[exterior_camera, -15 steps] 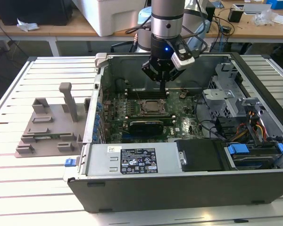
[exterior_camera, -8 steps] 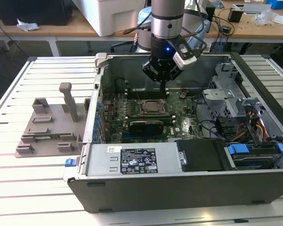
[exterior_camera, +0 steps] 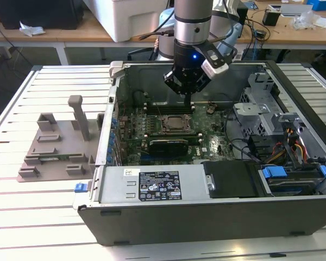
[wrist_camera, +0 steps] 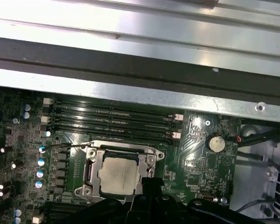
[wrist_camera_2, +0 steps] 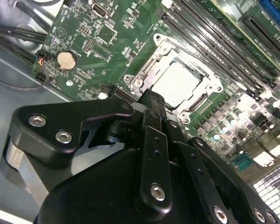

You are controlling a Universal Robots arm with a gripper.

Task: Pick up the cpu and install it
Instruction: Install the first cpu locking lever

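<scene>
While hovering over the motherboard:
Gripper: fingers pressing together, pinching nothing.
CPU: sitting in the socket, just beside the fingertip.

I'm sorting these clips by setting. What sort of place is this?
Probably a robotics lab or workshop: an opened computer case lies on a slatted metal table, with cluttered desks behind.

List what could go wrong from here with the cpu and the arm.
1. The cpu lies in the socket frame while the gripper hangs close over its edge; a slight bump might shift it.
2. Inside the computer case, the arm is near the memory slots and could scrape them.
</scene>
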